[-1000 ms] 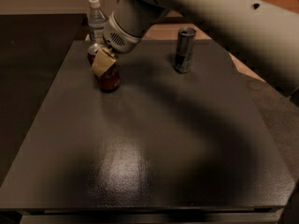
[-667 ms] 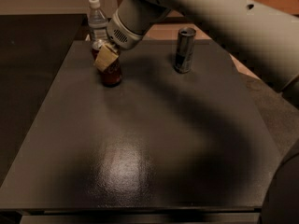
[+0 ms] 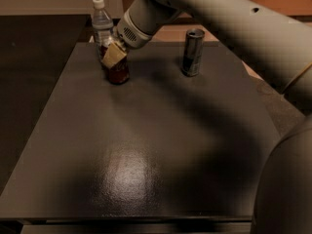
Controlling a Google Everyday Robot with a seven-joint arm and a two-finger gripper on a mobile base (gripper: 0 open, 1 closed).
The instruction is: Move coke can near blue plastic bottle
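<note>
The coke can (image 3: 118,74) stands on the dark table (image 3: 146,150) at the far left, dark red in the shadow of the arm. My gripper (image 3: 114,57) comes down from the upper right and is opening at the can's top; a tan finger pad (image 3: 113,55) covers its upper part. The blue plastic bottle (image 3: 101,24), clear with a white cap, stands upright just behind and to the left of the can, at the table's far edge. The can's lower body sits close in front of the bottle's base.
A slim silver and dark can (image 3: 192,52) stands upright at the far right of the table. My arm (image 3: 234,28) spans the upper right of the view, and part of the robot body (image 3: 287,189) fills the lower right corner.
My gripper has carried the coke can a little further back on the table, closer to the bottle. The bottle and the slim can have not moved.
</note>
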